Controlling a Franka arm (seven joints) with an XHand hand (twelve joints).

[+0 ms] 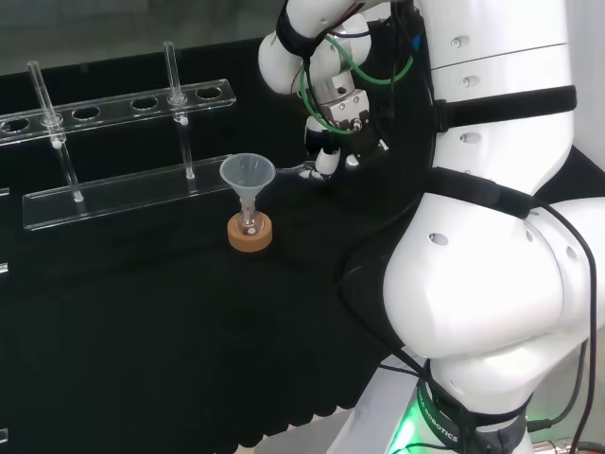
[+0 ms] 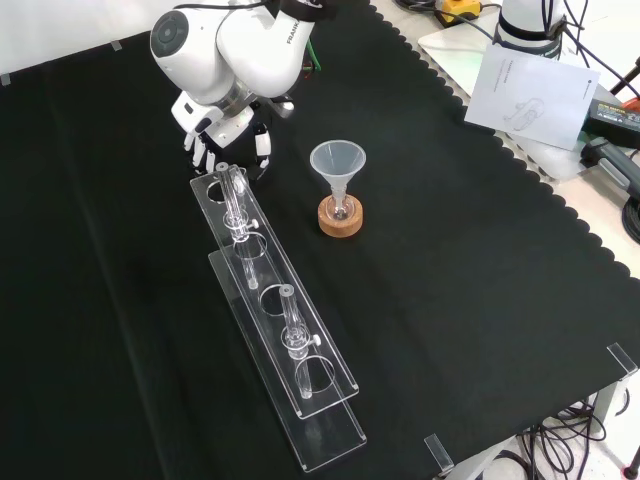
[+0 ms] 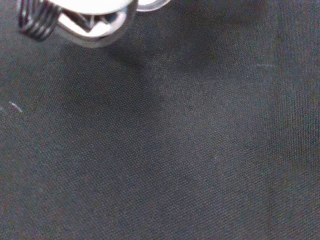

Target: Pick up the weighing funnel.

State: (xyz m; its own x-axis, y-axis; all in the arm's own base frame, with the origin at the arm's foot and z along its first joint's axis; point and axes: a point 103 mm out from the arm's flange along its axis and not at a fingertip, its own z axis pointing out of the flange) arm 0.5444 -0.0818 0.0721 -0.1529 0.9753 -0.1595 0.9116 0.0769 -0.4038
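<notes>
Beside the hand (image 2: 228,130) stood one funnel (image 2: 337,160), one cork ring (image 2: 340,218), one clear rack (image 2: 330,435) and two tubes (image 2: 233,197) (image 2: 291,322).

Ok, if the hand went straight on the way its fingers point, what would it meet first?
Probably the black cloth: the hand points its fingers down at it, close by the test tube rack's end, though depth is unclear.

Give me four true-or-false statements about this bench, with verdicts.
1. The funnel stands mouth up over a cork ring. True.
2. The hand hangs right above the funnel. False: in the front view it is to the funnel's left, by the far end of the rack.
3. The rack holds two tubes. True.
4. The cloth is white. False: it is black.
</notes>
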